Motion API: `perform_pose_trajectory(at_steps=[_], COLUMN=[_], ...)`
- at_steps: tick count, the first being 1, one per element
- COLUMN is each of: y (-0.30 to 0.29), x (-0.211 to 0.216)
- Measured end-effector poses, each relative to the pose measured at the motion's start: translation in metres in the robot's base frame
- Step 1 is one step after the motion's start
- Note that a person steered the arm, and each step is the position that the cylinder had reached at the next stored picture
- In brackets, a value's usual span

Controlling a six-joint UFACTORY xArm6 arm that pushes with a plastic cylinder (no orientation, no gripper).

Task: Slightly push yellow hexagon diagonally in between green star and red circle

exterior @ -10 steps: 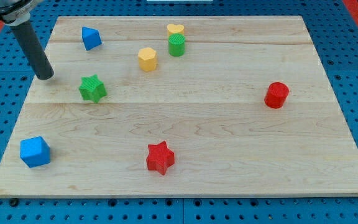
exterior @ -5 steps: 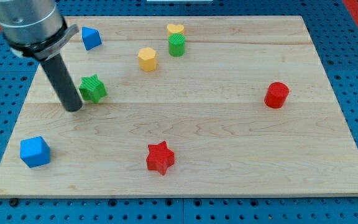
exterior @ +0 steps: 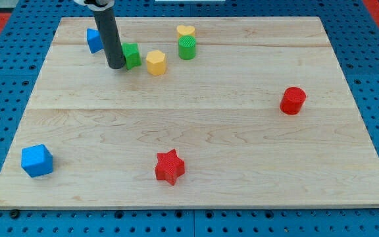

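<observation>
The yellow hexagon (exterior: 156, 62) sits near the view's top of the wooden counter (exterior: 242, 145), left of centre. Just to its left is the green star (exterior: 131, 55), partly hidden behind my rod; the two blocks are very close, though I cannot tell whether they touch. My tip (exterior: 116, 66) rests on the counter right against the green star's left side, on the far side of it from the hexagon. I have no jaws to open or close, only this straight dark rod. Behind the rod, further left, a blue block (exterior: 95, 40) shows in part. Up and right of the hexagon stand a green cylinder (exterior: 187, 47) and, touching it from above, a yellow heart (exterior: 185, 31). The red circle (exterior: 293, 101) stands well apart toward the view's right. A red star (exterior: 169, 166) lies near the bottom centre and a blue cube (exterior: 37, 160) at the bottom left.
</observation>
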State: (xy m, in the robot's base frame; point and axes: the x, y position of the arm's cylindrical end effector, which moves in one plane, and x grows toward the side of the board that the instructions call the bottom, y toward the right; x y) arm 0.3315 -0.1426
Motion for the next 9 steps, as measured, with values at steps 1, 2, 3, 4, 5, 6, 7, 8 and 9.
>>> perform_pose_trajectory(at_steps=[1,2,3,4,5,6,7,8,9], y=[-0.001,-0.030,-0.021,0.017,0.055,0.100,0.147,0.193,0.225], x=[-0.012,-0.034,-0.059,-0.032,0.003,0.013,0.013,0.024,0.032])
